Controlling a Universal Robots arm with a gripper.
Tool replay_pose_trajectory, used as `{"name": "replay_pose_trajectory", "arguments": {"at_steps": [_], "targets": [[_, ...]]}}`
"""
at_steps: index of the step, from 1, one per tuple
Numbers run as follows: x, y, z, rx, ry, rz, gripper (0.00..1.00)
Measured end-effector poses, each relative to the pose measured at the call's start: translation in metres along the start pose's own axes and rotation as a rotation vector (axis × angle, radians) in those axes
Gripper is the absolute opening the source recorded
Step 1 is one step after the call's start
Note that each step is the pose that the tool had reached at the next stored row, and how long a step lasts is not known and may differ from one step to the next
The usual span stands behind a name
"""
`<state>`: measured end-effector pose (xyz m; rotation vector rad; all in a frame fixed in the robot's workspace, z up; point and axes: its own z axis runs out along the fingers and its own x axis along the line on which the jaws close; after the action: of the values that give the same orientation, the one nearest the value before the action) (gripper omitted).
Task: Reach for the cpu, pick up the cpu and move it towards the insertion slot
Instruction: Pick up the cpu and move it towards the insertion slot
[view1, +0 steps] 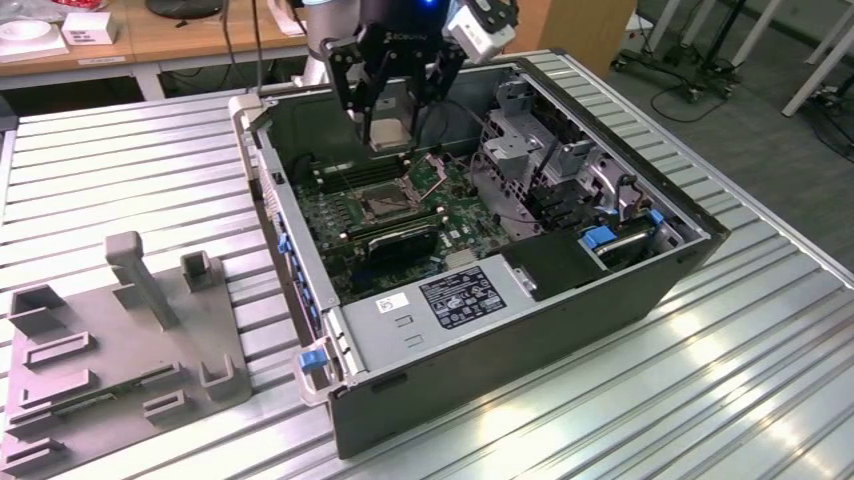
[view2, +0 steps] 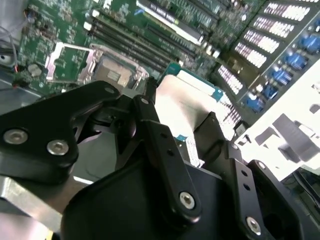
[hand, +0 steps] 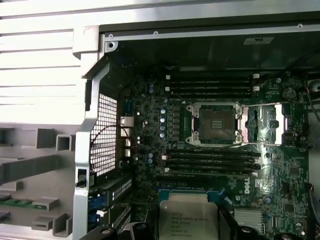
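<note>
step: carry leg, pickup's done | gripper (view1: 388, 128) clamped on the cpu (hand: 188, 220) – held above the open case's motherboard (hand: 150, 125) | insertion slot (hand: 217, 124) nearby, lid open – needs lining up squarely over it

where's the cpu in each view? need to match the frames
Exterior view: cpu held in the gripper, above the open case.
First wrist view: cpu at the picture's edge, short of the insertion slot.
Second wrist view: cpu past the black fingers.
Shared landmark: the insertion slot.
</note>
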<state>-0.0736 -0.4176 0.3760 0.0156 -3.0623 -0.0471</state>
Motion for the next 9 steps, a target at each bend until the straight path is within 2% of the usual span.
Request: {"name": "replay_pose_trajectory", "arguments": {"at_steps": [3, 5, 6, 9], "targets": [[-0.0002, 0.0120, 0.0011, 0.0000, 0.0029, 0.000, 0.55], [-0.0001, 0.0153, 0.0015, 0.0001, 0.0023, 0.000, 0.55], [0.0000, 0.0156, 0.0015, 0.0002, -0.0036, 0.000, 0.55], [0.0000, 0.0171, 0.0016, 0.0004, -0.0378, -0.001, 0.55]]}}
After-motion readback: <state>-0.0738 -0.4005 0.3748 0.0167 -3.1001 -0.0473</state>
